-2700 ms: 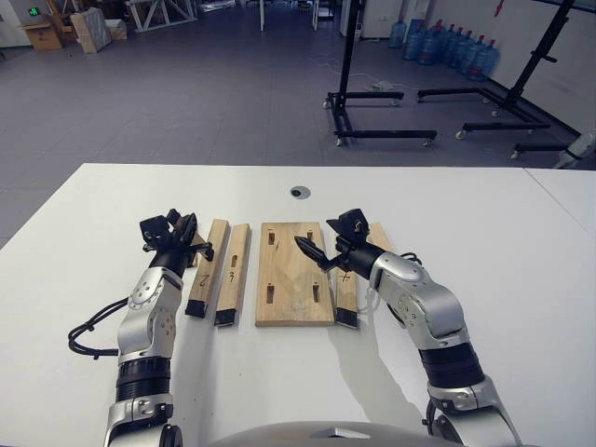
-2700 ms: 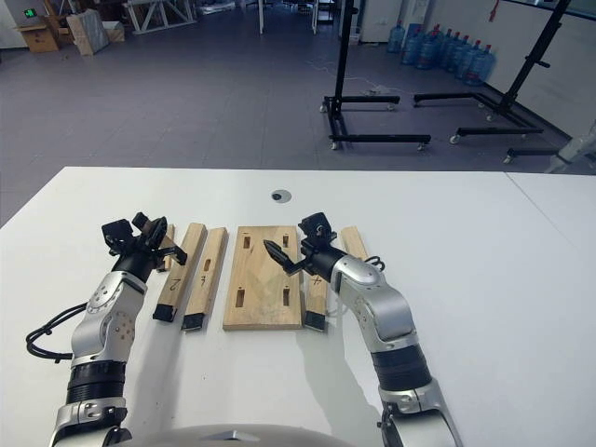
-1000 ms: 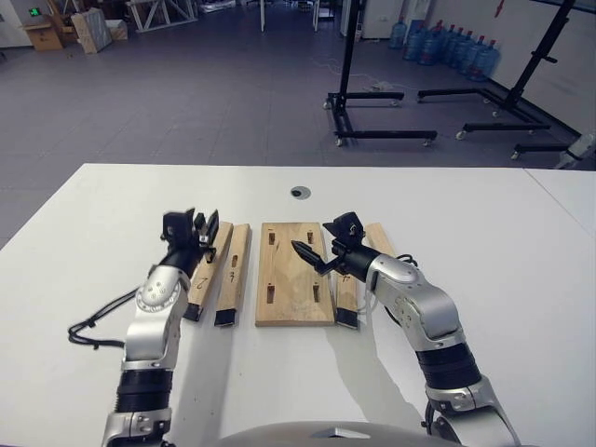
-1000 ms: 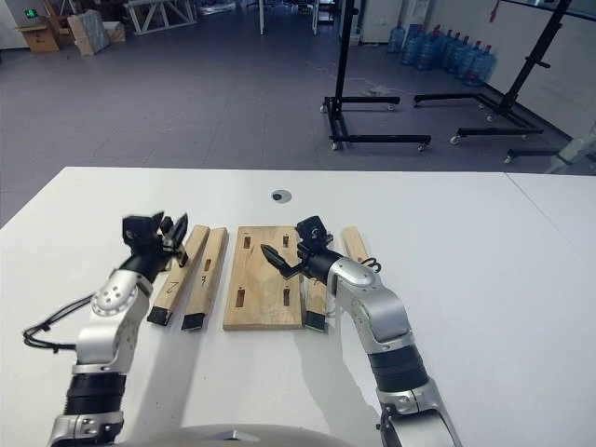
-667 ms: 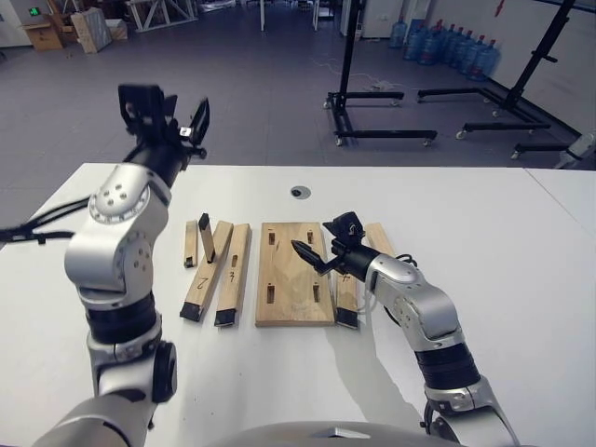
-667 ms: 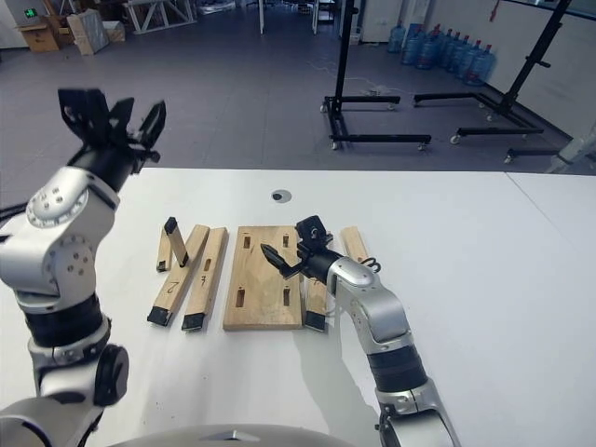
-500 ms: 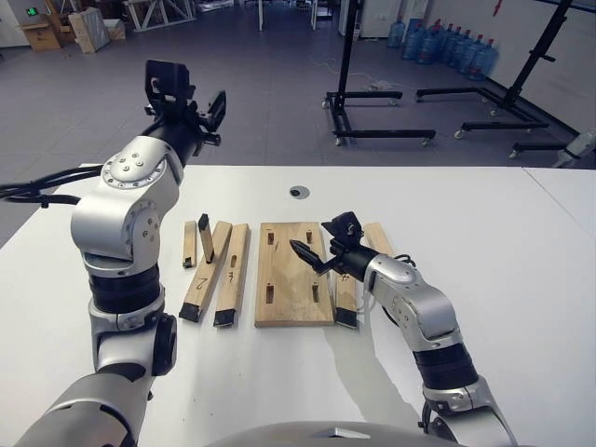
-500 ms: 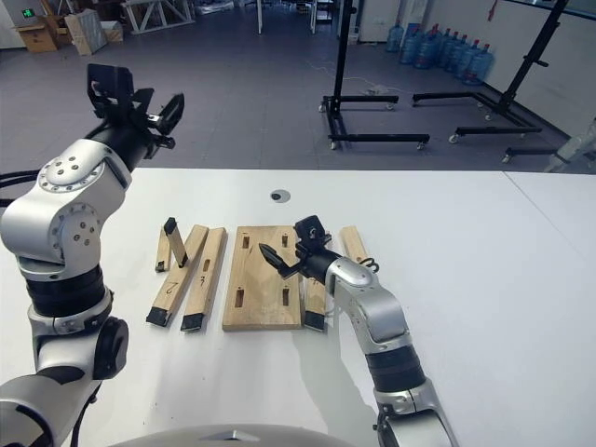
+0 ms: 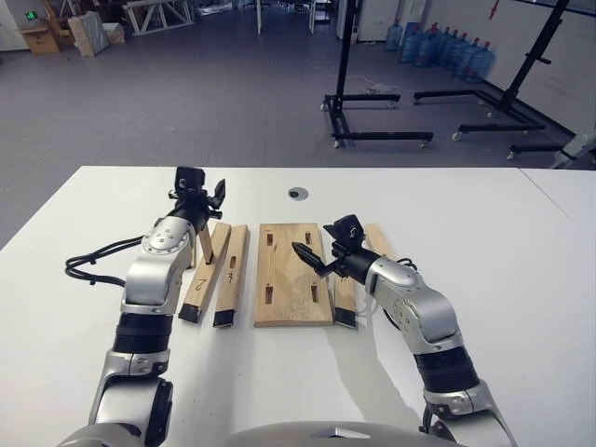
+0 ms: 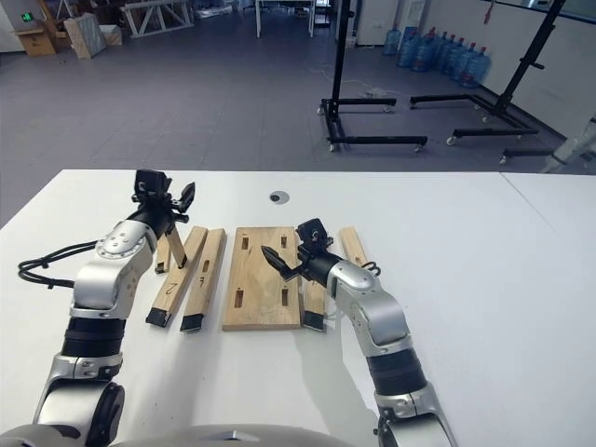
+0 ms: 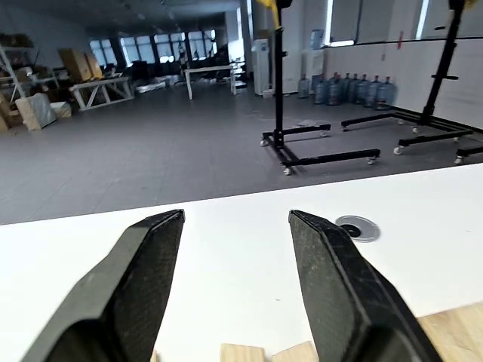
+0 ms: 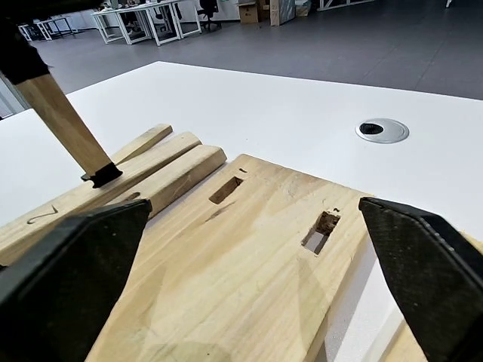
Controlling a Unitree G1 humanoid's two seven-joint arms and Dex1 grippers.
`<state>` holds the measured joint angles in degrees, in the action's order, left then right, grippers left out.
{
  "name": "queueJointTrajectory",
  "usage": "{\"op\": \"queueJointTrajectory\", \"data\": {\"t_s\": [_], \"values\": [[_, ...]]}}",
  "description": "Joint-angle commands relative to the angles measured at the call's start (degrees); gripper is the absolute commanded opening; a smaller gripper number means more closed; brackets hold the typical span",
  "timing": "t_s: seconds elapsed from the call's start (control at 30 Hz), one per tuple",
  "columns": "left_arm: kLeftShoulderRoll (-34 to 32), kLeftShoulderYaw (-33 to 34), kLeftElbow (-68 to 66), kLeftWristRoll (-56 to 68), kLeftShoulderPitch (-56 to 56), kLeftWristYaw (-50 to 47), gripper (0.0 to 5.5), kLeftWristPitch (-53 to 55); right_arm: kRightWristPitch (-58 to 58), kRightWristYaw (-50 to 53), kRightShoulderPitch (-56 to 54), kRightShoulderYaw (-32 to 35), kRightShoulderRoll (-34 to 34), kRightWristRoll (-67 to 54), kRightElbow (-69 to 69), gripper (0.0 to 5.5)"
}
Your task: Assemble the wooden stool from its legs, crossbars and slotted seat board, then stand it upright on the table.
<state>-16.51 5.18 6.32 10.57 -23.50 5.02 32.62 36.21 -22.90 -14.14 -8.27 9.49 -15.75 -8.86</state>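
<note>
Wooden slotted seat board (image 9: 279, 279) lies flat; it looks stiff and light, best pinched at a long edge. The left gripper (image 9: 200, 191) and right gripper (image 9: 315, 246) hover, fingers spread, empty.

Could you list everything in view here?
Slotted pale wooden seat board: one, light wood, table centre.
Long black-capped wooden bars: two, light wood, left of board.
Short wooden sticks: two, light wood, farther left; one tilted.
Further wooden bars: two, light wood, right of board.
Round cable grommet: one, grey, beyond board.
Flat white table: one, white, beneath everything.
Left end effector: one, black, open, by tilted stick.
Right end effector: one, black, open, over board's right edge.
</note>
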Motion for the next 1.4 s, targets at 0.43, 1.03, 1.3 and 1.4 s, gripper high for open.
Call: {"op": "queueJointTrajectory", "data": {"t_s": [0.43, 1.03, 1.3, 1.4], "values": [[-6.30, 25.89, 35.93, 17.70, -3.79, -6.35, 2.53, 52.69, -1.27, 1.61, 1.83, 4.84, 2.48, 0.42, -1.89, 5.06], [-3.53, 9.38, 33.66, 16.48, 18.65, -2.17, 5.03, 55.99, -2.20, 2.58, 2.42, 3.03, 0.67, 0.61, -0.94, 5.06], [-6.23, 5.77, 26.55, 11.31, 22.16, -0.05, 5.21, 46.76, -2.13, 2.48, 2.35, 2.43, 0.55, 0.57, -0.93, 5.06], [-7.25, 3.70, 23.91, 10.09, 22.49, 1.33, 5.21, 43.30, -2.13, 2.56, 2.27, 2.22, 0.50, 0.52, -1.00, 5.06]]}}
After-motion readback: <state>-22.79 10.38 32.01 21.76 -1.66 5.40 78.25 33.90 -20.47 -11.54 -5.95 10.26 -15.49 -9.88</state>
